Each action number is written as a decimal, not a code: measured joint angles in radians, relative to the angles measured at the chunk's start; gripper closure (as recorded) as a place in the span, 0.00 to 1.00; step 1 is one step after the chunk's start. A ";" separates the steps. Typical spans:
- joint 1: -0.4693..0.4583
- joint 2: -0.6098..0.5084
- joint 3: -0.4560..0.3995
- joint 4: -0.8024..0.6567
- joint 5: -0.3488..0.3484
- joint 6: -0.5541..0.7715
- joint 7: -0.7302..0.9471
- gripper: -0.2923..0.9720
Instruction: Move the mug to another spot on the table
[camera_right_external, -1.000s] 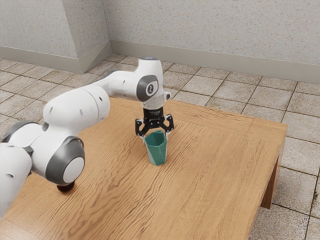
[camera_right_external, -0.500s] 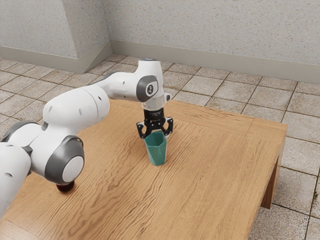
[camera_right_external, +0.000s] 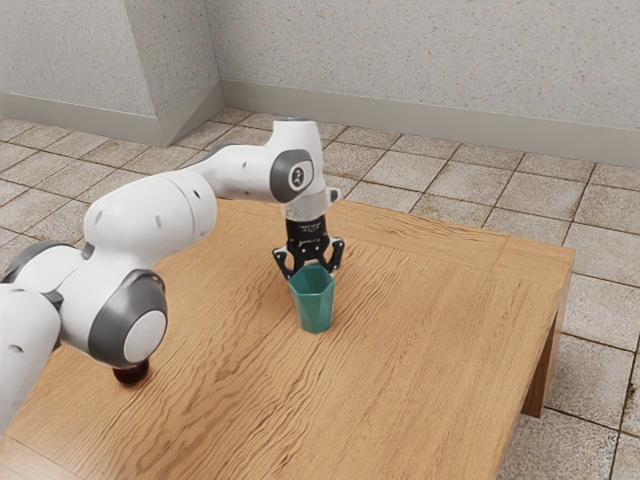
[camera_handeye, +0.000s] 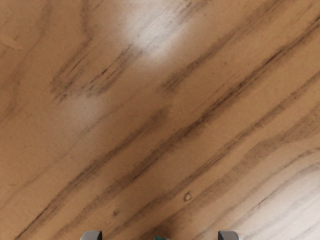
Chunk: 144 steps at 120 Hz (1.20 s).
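Fingers (camera_right_external: 284, 268): closed, gripping the mug, set at the mug's rim. Whether they straddle the whole rim or one wall cannot be told.
Gripper (camera_right_external: 309, 265): black, pointing straight down.
Mug (camera_right_external: 312, 302): teal, upright, standing on the table (camera_right_external: 440, 340) near its middle, directly under the hand.
Arm (camera_right_external: 150, 225): white, entering from the exterior view's left.
Step in hand: starting to move the grasped mug; mug not yet lifted.
Next move calls for: keeping the grip on the mug, lifting it, and carrying it to bare wood elsewhere.

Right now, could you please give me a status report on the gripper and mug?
Gripper closed on the mug, fingers flanking the mug at its rim. It stands upright on the table, not lifted. Nothing beside it in the way.
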 joint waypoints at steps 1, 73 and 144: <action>0.000 0.000 0.000 0.000 0.000 0.000 0.000 0.58; 0.056 -0.077 -0.021 -0.064 -0.015 -0.024 -0.005 0.76; 0.247 -0.255 -0.090 -0.419 -0.073 -0.100 0.048 0.77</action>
